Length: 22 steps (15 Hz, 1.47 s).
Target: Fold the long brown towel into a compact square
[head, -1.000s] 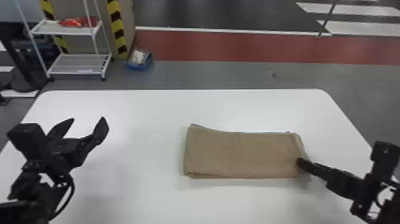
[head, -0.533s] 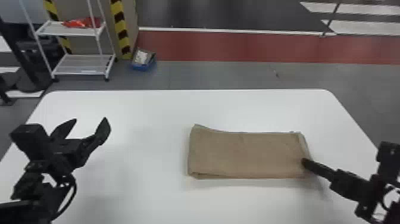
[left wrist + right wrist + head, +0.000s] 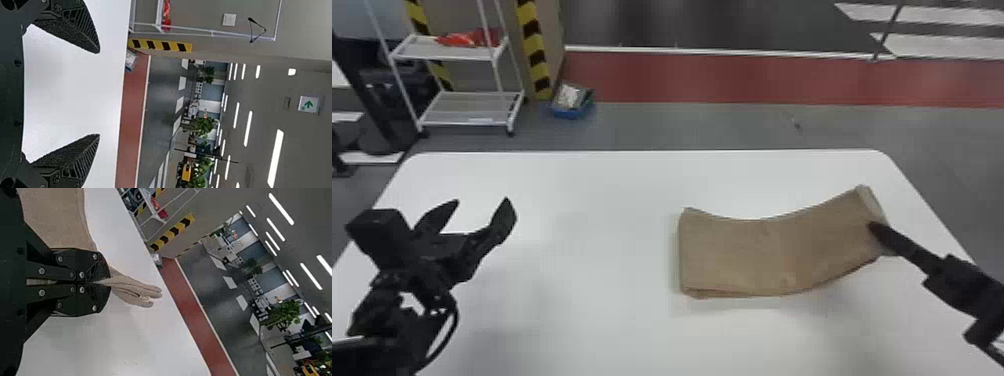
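Right gripper (image 3: 102, 283): shut on the towel, and here's the reason for that spot: it has the right end near the middle of its short side, so one pinch can steer the whole width.
Layered edge (image 3: 148, 294): pokes out beyond the fingers, several plies together; a deep bite, presumably so no layer slips free.
Brown towel (image 3: 757, 255): already a doubled strip, right of the middle, its right end skewed toward the far side and seemingly lifted, the shadow below hinting at air.
Left end: down on the table (image 3: 582, 280), squared up, the likely anchor while the other end comes over.
Left gripper (image 3: 481, 201): parked over the table's left side, fingers spread wide with nothing between, well apart from the cloth, leaving the fold its room.
Fold: looks barely begun; next call, swing that right end across onto the left one. Danger: drag instead of lift, and the anchor slides or the layers shear.
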Tool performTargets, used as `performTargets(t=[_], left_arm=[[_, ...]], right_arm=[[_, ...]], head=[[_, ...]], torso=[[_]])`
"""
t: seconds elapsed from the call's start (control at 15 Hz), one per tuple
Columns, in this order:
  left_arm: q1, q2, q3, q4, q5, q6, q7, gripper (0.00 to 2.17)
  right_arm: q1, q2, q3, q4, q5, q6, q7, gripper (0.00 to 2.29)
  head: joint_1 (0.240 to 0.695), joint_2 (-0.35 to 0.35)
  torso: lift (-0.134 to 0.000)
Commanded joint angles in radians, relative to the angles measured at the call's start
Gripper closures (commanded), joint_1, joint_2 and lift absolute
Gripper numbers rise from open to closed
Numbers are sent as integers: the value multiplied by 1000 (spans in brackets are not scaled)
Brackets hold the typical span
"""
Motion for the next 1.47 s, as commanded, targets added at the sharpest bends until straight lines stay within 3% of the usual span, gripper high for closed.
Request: performTargets(t=[0.0,0.27,0.6,0.8,1.0,1.13,1.4], left_arm=[[2,0,2,0,1,0,0,130],[6,-2,2,-8,1,0,0,130],[15,2,23,-10,5,0,0,130],[14,2,23,-3,5,0,-5,130],[6,3,20,9,7,0,-8,134],[6,3,14,9,7,0,-9,134],[14,3,23,1,7,0,-12,137]], right_arm=[[-4,2,-9,-52,-83,-19,0,1534],[-6,16,147,-119,-65,-32,-7,1534],[17,16,377,-147,111,60,-32,1531],[30,16,379,-173,145,168,-50,1531],[19,14,382,-210,167,272,-72,1531],[10,16,442,-213,228,254,-119,1531],[4,17,463,-187,216,140,-158,1531]], head=[[695,-70],[695,-39],[695,90],[695,142],[695,140],[695,139],[695,142]], torso=[[-125],[-125],[-125],[-125],[-125],[-125],[-125]])
